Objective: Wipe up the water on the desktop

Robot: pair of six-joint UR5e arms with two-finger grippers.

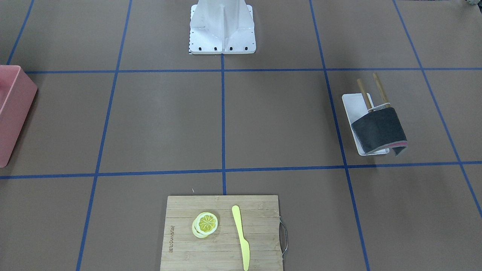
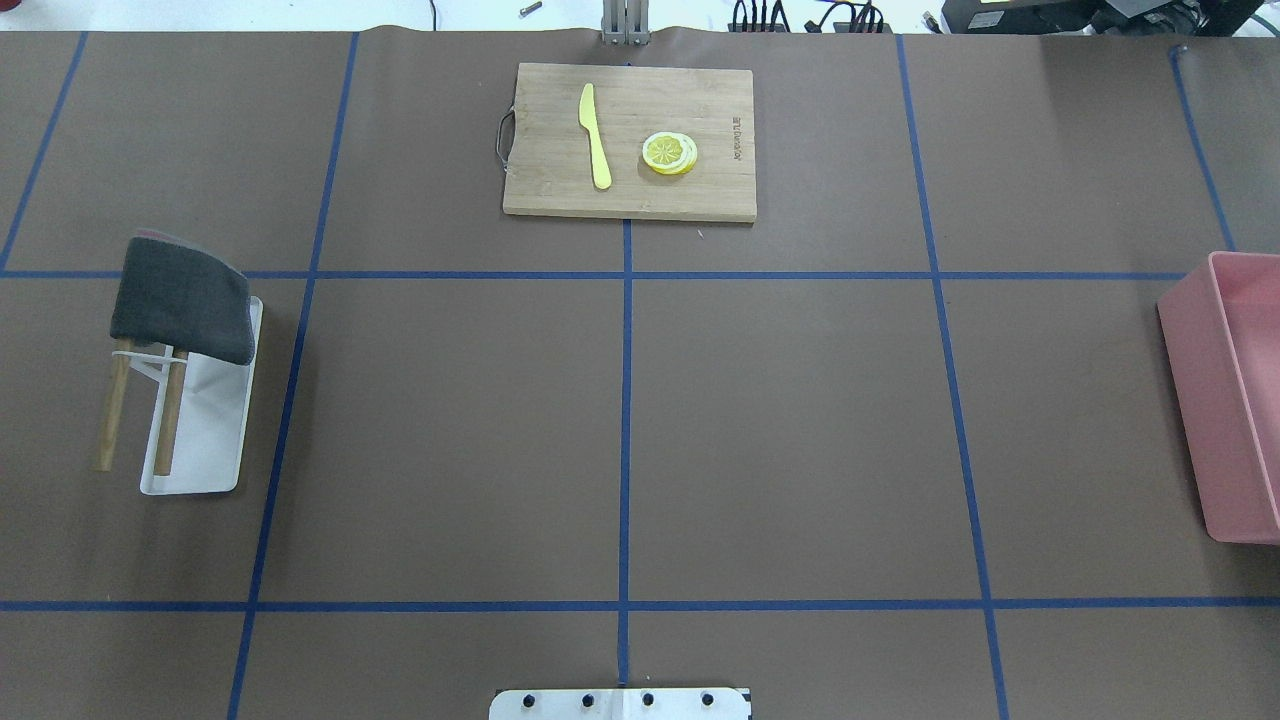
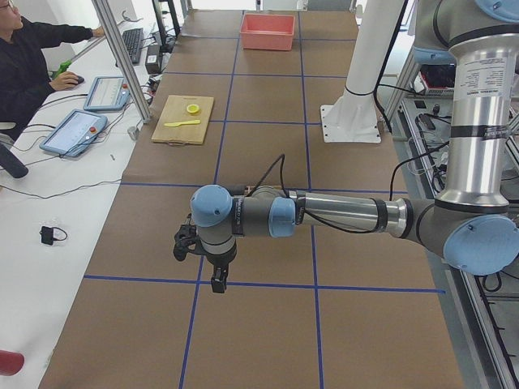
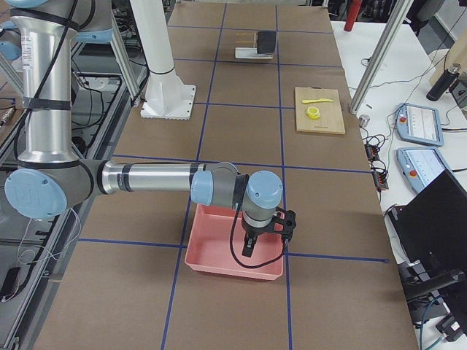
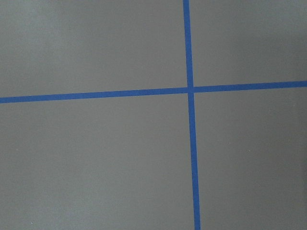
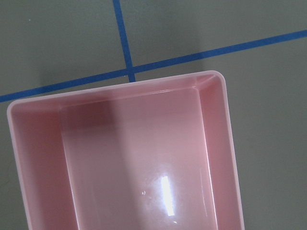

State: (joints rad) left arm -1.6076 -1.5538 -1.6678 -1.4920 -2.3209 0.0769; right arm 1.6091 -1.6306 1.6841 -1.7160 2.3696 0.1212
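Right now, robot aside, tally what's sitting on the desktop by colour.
Yellow: 2 (knife, lemon-slice stack)
Pink: 1 (bin)
White: 1 (tray, with two wooden posts)
Dark grey: 1 (cloth)
Bamboo: 1 (cutting board)
Total: 6 on the desktop

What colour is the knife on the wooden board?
Yellow. The knife shows best in the overhead view.

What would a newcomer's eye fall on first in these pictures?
Most likely the pink bin at the end of the desktop on the robot's right, the brightest thing there. Next come the cutting board at the far middle edge, with lemon slices and a yellow knife on it, and the dark cloth draped on a rack on the robot's left.
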